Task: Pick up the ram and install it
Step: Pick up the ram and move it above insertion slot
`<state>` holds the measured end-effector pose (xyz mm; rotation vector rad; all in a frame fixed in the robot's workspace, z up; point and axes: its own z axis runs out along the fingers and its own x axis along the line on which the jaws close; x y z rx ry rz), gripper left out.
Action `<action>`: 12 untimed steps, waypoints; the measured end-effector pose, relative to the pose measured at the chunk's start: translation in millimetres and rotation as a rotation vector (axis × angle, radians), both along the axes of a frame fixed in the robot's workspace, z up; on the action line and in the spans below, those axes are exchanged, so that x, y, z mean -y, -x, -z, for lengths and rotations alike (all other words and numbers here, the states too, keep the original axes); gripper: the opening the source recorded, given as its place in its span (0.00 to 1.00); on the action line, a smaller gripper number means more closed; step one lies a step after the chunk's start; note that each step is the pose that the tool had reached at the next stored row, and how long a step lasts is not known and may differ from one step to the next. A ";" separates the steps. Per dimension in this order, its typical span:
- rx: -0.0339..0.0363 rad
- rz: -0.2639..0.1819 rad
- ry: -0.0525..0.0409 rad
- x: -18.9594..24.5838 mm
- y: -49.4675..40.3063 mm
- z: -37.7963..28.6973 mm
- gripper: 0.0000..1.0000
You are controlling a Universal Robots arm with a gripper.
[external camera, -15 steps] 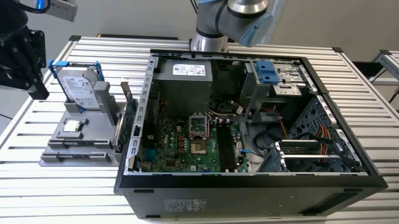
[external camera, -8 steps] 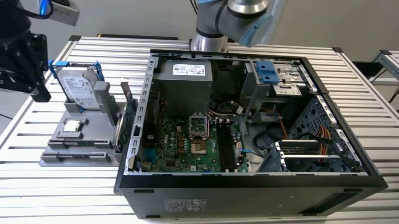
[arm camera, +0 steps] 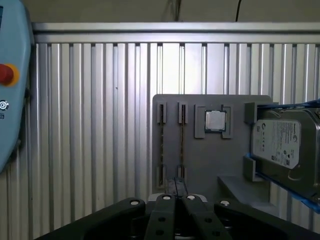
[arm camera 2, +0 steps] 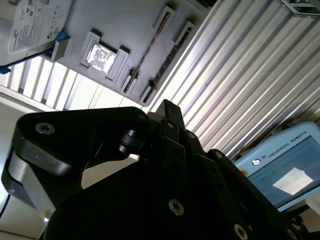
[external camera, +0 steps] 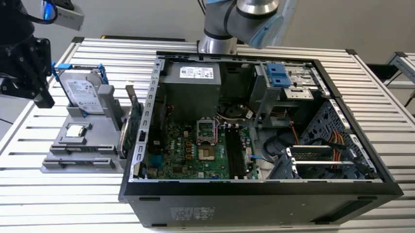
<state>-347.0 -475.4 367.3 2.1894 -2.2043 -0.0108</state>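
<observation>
Plainly the main risk is taking the wrong part: the ram (arm camera: 181, 145) stands on edge in a narrow slot of the grey holder (arm camera: 200, 160), just beside a second slot holding a similar thin stick (arm camera: 162, 145). Both read as thin lines from above, so a small sideways error could land the fingers on the neighbour or straddle both. The gripper (arm camera: 176, 182) is closed on nothing, its fingers pressed together. A descent in that state would, I judge, strike the ram's thin top edge rather than bracket it. A grip off the strip's middle could also tilt it and bind it in the slot. At the computer case (external camera: 259, 187), the memory slots (external camera: 234, 150) on the motherboard (external camera: 188, 155) sit among cables and brackets, so a skewed hold would make seating difficult. As for position, the gripper hangs well apart from the ram, above the slatted table (external camera: 77, 204). In the exterior view it lies off the exterior view's left of the holder, with the hard drive (external camera: 84, 92) to the right of it. In the first wrist view its tips roughly line up with the near end of the ram's slot.
</observation>
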 end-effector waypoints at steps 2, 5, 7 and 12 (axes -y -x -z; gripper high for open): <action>-0.0001 0.000 0.0001 0.0 -0.2 1.2 0.00; -0.0001 0.000 0.0000 0.0 -0.3 2.6 0.00; -0.0001 0.000 0.0001 0.0 -0.4 3.4 0.00; 0.0000 0.000 0.0000 0.0 -0.7 5.4 0.00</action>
